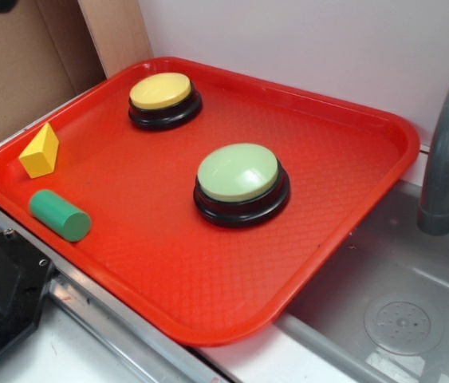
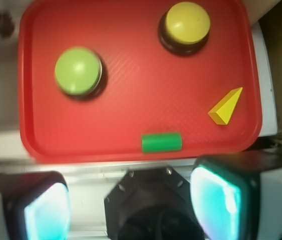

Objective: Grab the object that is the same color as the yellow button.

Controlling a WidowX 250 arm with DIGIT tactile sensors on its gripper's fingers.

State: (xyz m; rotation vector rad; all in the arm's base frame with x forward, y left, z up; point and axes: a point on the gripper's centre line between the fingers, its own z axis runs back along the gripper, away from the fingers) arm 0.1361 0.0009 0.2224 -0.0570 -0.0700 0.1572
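In the wrist view the tool (image 2: 130, 202) fills the lower edge: one finger (image 2: 45, 210) at seven o'clock, the other at five o'clock, set wide apart with nothing between them, the dark mount showing at six o'clock.

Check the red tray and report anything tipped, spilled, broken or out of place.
Nothing stands out. The red tray holds the yellow button and pale green button, both upright, plus the yellow wedge and the green cylinder on its side. No spills or damage visible.
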